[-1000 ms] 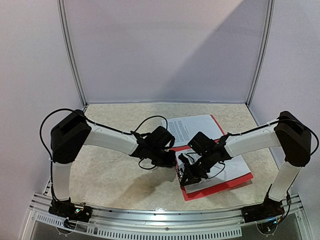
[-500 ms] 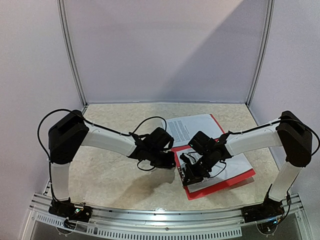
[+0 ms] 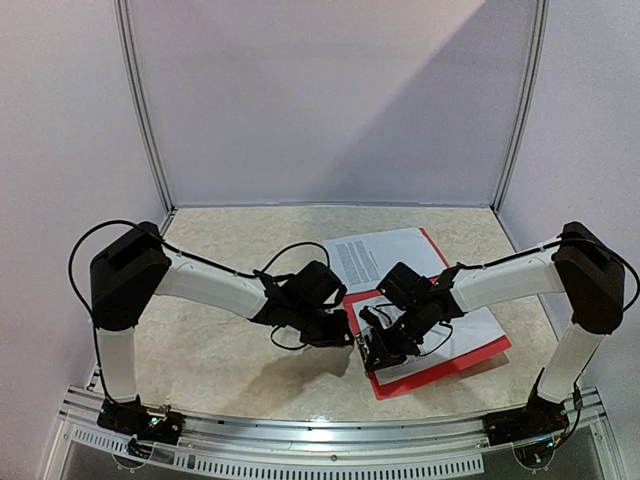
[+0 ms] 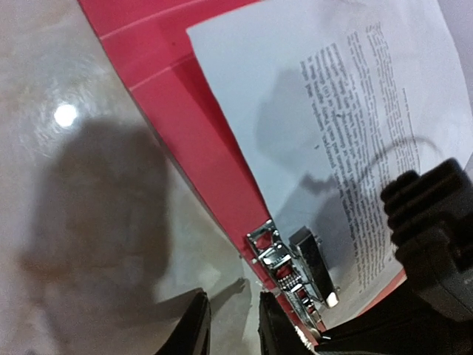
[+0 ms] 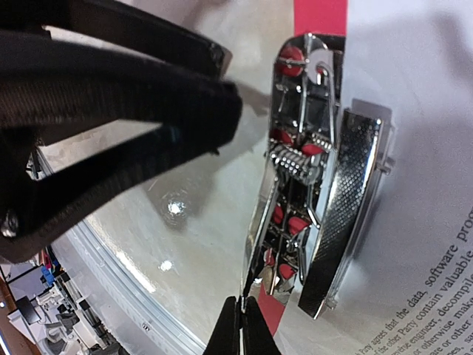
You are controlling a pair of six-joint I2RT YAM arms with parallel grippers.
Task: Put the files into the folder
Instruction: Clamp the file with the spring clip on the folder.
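Nearest the bases in the top view, the right gripper (image 5: 240, 322) hangs low over the near-left part of the open red folder (image 3: 445, 372). Its fingertips are pressed together at the near end of the metal spring clip (image 5: 299, 170). Whether they pinch anything, I cannot tell.

Just beside it at 10 o'clock, the left gripper (image 4: 230, 325) sits over the marbled table (image 3: 220, 340) with its fingers a narrow gap apart and nothing between them.

The clip lies along the folder's left edge, its long axis running roughly 12 to 6, leaning toward 11 to 5. From the left gripper it lies at about 3 o'clock, close by. The right gripper is the nearer, already at the clip's end.

Beyond the clip, toward 2 o'clock, one of the files (image 3: 465, 335) lies flat on the folder's near cover, its edge beside the clip's lever but not visibly under it. Farther off, at 12 o'clock, a second printed sheet (image 3: 385, 255) rests on the far cover.

Judged from this, the coming move turns on the clip's lever.
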